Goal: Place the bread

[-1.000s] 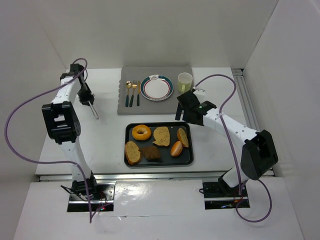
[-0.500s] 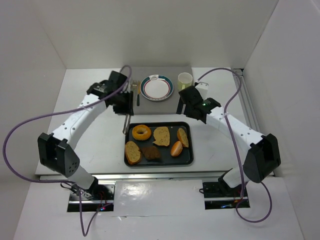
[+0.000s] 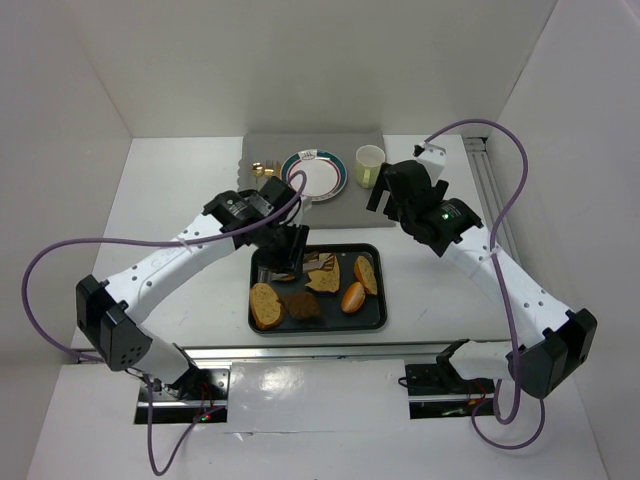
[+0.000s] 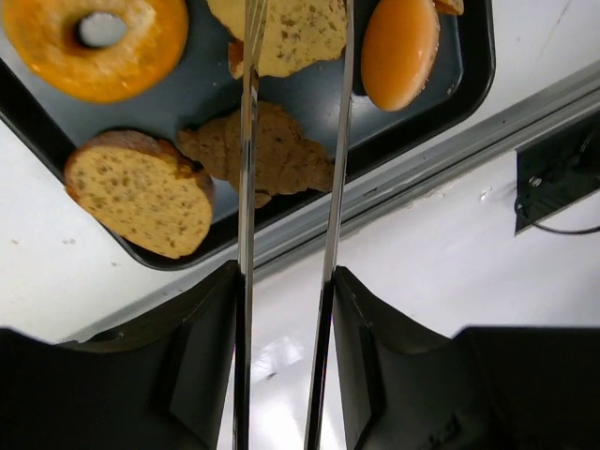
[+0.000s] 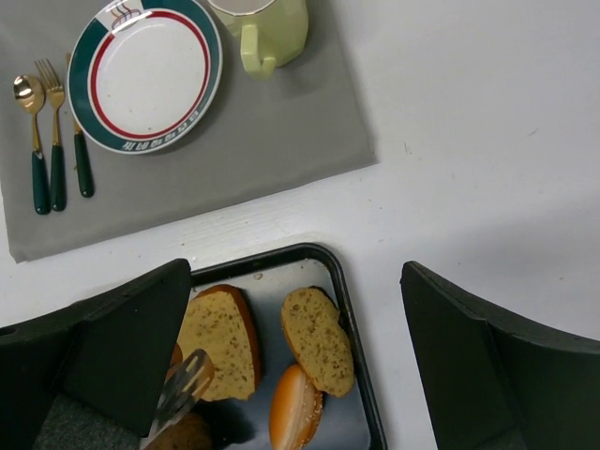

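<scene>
A black tray (image 3: pixel 384 300) holds several breads: a bagel (image 4: pixel 94 37), a seeded slice (image 4: pixel 141 192), a dark croissant (image 4: pixel 262 155), a glazed bun (image 4: pixel 398 47) and two more slices (image 5: pixel 220 342) (image 5: pixel 319 342). My left gripper (image 3: pixel 285 250) is part open, holding metal tongs (image 4: pixel 246 187). The tong arms stand apart over the tray's middle, above the croissant and the flat slice (image 4: pixel 291 33); their tips are out of the left wrist view. My right gripper (image 3: pixel 400 190) is open and empty, high above the tray's far right corner. A white plate (image 3: pixel 314 175) with a red and green rim lies on the grey mat (image 5: pixel 234 159).
A pale green cup (image 3: pixel 369 163) stands right of the plate on the mat. Gold cutlery (image 5: pixel 52 131) with green handles lies left of the plate. White walls close in the table at the left, back and right. A metal rail (image 4: pixel 450 141) runs along the near edge.
My left arm has swung from the far left of the table to over the tray, carrying the tongs. My right arm has risen and drawn back toward the cup.
</scene>
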Controlling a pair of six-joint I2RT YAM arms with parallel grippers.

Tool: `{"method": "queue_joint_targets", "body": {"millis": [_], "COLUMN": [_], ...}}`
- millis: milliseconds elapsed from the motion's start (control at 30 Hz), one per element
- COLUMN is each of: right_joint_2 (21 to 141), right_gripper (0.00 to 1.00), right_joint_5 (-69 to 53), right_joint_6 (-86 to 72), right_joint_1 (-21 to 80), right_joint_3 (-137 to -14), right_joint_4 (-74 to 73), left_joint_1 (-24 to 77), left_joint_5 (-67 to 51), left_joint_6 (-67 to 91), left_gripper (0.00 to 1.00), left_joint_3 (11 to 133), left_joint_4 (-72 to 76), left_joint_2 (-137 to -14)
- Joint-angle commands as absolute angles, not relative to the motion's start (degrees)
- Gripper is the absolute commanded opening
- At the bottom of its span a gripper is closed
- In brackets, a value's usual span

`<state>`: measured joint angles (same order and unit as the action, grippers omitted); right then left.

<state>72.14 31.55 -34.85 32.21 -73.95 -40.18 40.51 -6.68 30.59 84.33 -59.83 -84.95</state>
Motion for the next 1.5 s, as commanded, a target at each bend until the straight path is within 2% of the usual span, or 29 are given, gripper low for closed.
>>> {"method": "queue_joint_targets", "body": {"millis": [0, 233, 867, 967, 1133, 1267, 1467], "right_joint_2": [71.02, 69.96, 71.63, 71.63, 71.63, 71.63, 72.86], "right_gripper": [1.00, 1.00, 1.00, 1.00, 1.00, 1.00, 1.00], "right_joint_5": [33.49, 32.96, 31.90, 31.90, 31.90, 31.90, 30.68], "right_joint_6": [-34.89, -35.51, -34.98, -34.98, -35.51, -35.51, -35.51], "right_joint_1": [31.90, 31.38, 31.38, 31.38, 31.38, 31.38, 31.38], "right_joint_3": [-74.97, -73.13, -72.60, -72.07, -72.07, -71.54, -73.56], "right_joint_4": [-41.22, -41.31, -40.25, -40.25, -40.25, -39.56, -38.85], "left_joint_1": [41.66, 44.47, 44.47, 44.47, 44.47, 43.78, 38.68], "left_joint_5": [-3.53, 5.61, 1.77, -0.60, -2.28, -4.99, -5.63], "left_joint_6": [36.54, 43.23, 40.96, 39.30, 38.14, 36.04, 35.51], "left_gripper": [0.54, 0.55, 0.54, 0.49, 0.29, 0.00, 0.00], "left_joint_3": [85.69, 87.36, 86.31, 86.31, 89.20, 93.33, 104.31], "left_joint_4": [-59.59, -61.69, -59.59, -58.98, -60.21, -63.27, -69.87], "left_joint_2": [-87.26, -87.46, -94.83, -95.36, -96.50, -95.98, -96.68]}}
